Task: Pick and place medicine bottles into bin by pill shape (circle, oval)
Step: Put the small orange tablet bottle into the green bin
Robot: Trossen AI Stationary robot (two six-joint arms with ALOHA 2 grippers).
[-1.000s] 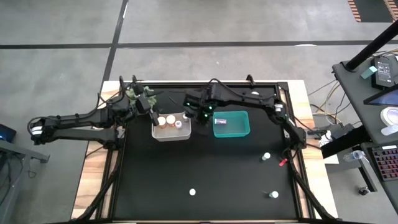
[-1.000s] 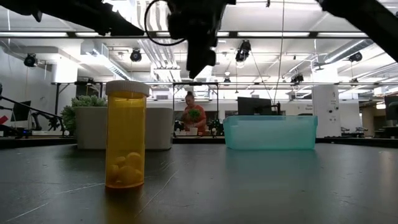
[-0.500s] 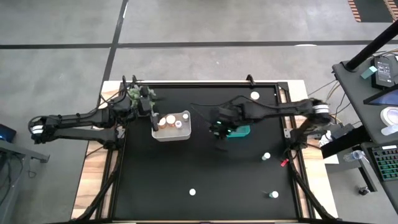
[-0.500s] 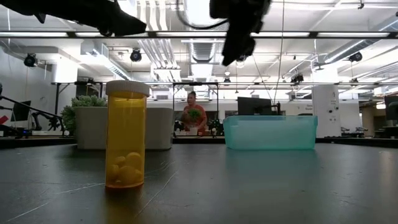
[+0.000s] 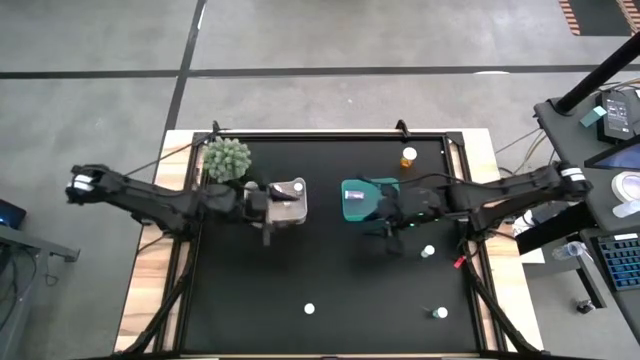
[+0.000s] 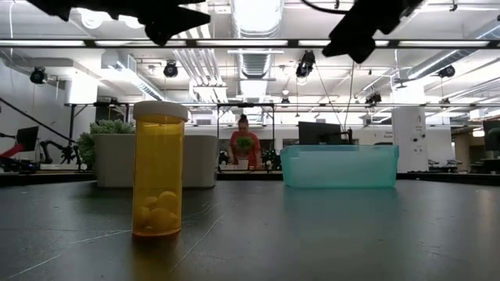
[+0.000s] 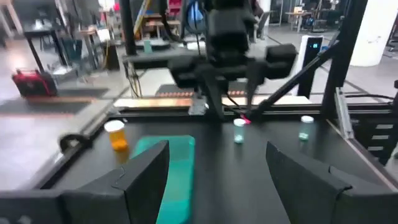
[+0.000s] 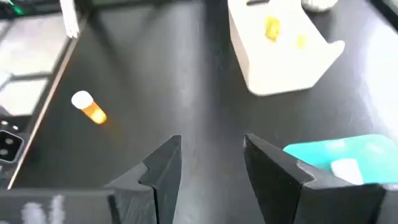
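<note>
My left gripper point(image 5: 268, 210) hangs open and empty over the left part of the white bin point(image 5: 298, 188), which holds amber bottles point(image 8: 272, 28). My right gripper point(image 5: 388, 225) hangs open and empty above the table, by the teal bin's point(image 5: 352, 195) near right side. The teal bin holds a whitish bottle point(image 8: 345, 167). An amber bottle point(image 5: 408, 157) stands at the far right. Another amber bottle point(image 6: 158, 176) stands near the front point(image 5: 309, 309). Two small bottles point(image 5: 428, 252) point(image 5: 440, 313) stand at the right. In the wrist views the left fingers point(image 7: 217, 155) and the right fingers point(image 8: 212, 146) stand wide apart.
A spiky green plant point(image 5: 227, 158) stands at the table's far left, beside the white bin. A small red thing point(image 5: 455, 262) lies at the table's right edge. A person point(image 6: 244, 144) shows in the room beyond the table.
My right gripper has gone from between the two bins toward the table's right edge and a little nearer, past the teal bin. My left gripper has gone from the plant toward the right and near, over the white bin.
</note>
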